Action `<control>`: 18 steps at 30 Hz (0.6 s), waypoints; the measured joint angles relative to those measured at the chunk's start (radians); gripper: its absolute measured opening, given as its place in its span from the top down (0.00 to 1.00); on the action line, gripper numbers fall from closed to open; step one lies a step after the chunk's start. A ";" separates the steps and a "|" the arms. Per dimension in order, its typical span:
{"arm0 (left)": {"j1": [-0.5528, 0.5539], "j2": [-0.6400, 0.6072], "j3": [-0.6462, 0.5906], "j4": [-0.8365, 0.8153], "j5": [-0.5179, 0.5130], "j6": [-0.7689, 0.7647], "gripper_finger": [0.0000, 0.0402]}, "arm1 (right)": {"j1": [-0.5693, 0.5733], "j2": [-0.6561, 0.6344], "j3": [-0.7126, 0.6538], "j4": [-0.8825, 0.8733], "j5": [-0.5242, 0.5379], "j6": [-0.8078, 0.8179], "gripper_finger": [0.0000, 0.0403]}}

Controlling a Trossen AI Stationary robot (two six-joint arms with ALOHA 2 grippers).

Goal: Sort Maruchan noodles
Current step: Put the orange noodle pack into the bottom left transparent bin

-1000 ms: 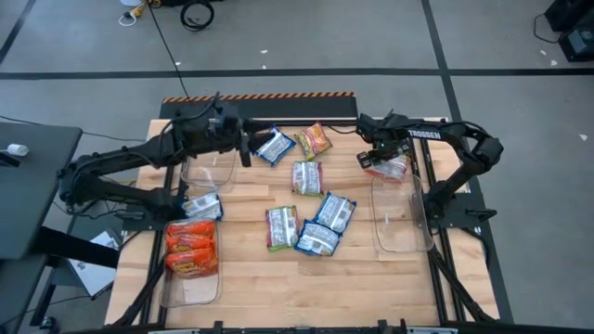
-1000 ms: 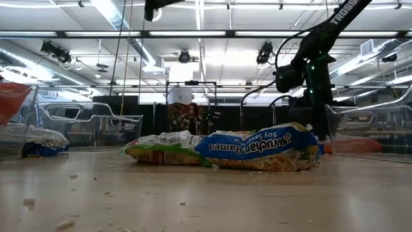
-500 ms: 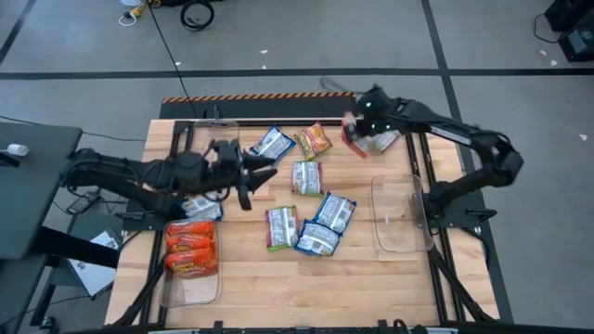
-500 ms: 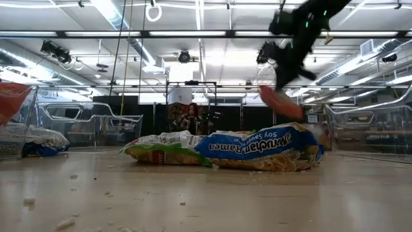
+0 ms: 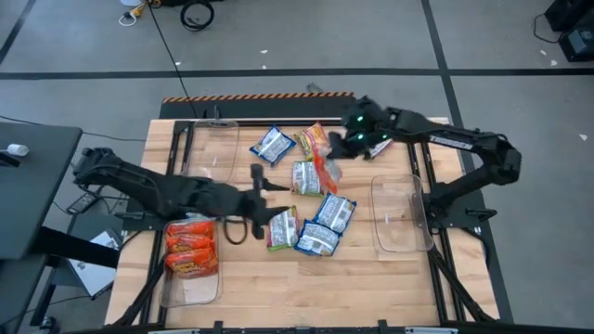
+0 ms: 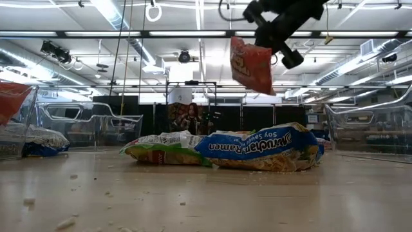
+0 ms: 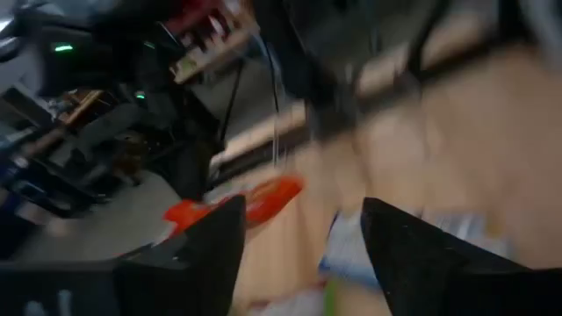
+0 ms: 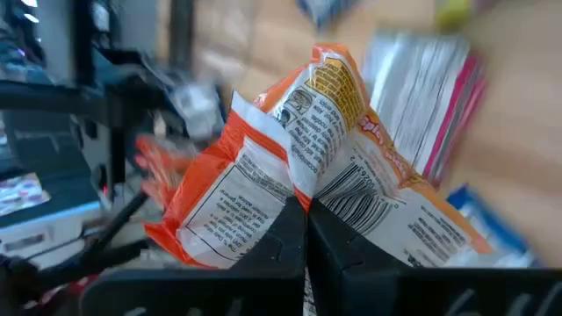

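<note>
Right claw (image 8: 305,230) pressed together, pinching an orange-red noodle packet (image 8: 299,167) at one edge; packet hangs below the claw, clear of the bench (image 5: 371,278). Loose packets (image 5: 316,223) lie beneath it, mid-bench. Left claw (image 5: 263,199) spread, empty, high beside a green-pink packet (image 5: 281,227), orange packets in the bin (image 5: 190,250) behind.

Even, bright overhead light falls on the pale wooden desk (image 5: 371,278), casting soft shadows. In the low view, long ceiling light strips (image 6: 193,33) glare white at twelve o'clock. The left wrist view is heavily motion-blurred; the right wrist view blurs beyond the crumpled orange-and-white plastic noodle packet (image 8: 299,184).
</note>
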 joint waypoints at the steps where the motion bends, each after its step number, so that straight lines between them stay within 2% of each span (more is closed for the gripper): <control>1: 0.004 0.025 0.011 -0.017 -0.002 0.047 0.39 | 0.014 0.024 0.000 -0.001 -0.021 0.027 0.99; 7: 0.026 0.162 0.053 -0.031 -0.005 0.327 0.34 | 0.082 0.151 0.000 0.022 -0.115 0.147 0.99; 10: 0.040 0.223 0.055 -0.028 -0.009 0.417 0.34 | 0.104 0.194 -0.001 0.084 -0.157 0.194 0.99; 15: 0.065 0.300 0.055 0.022 -0.005 0.446 0.34 | 0.138 0.240 0.000 0.188 -0.199 0.267 0.99; 18: 0.080 0.320 0.055 0.027 0.036 0.441 0.35 | 0.161 0.261 0.000 0.215 -0.216 0.290 0.99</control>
